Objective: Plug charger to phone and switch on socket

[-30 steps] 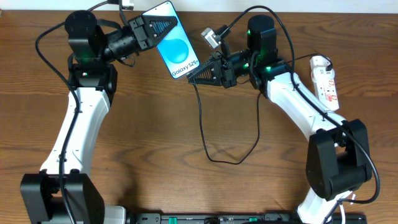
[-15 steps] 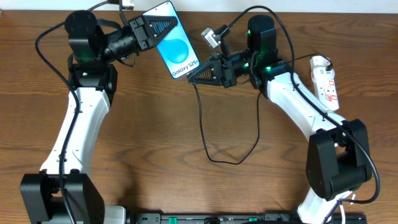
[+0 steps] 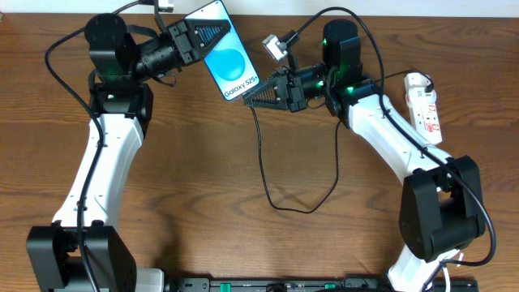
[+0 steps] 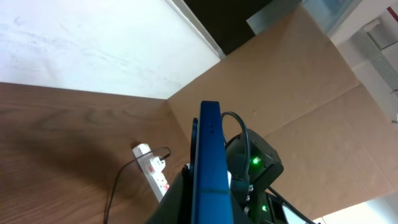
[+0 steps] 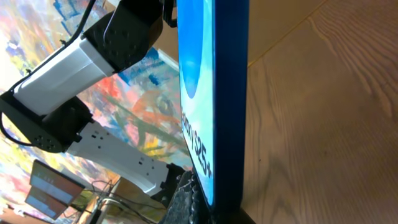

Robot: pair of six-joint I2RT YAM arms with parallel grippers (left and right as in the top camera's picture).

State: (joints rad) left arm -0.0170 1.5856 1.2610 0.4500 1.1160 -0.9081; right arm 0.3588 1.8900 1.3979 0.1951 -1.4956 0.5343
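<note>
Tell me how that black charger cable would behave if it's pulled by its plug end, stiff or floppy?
Probably floppy: the charger runs from the right claw in a loose, curving loop over the table. Likely light, being so thin. Pulled, the slack would probably trail and slide behind rather than roll.

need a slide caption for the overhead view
Left claw grips the phone; right claw holds the charger at its lower end.
</note>
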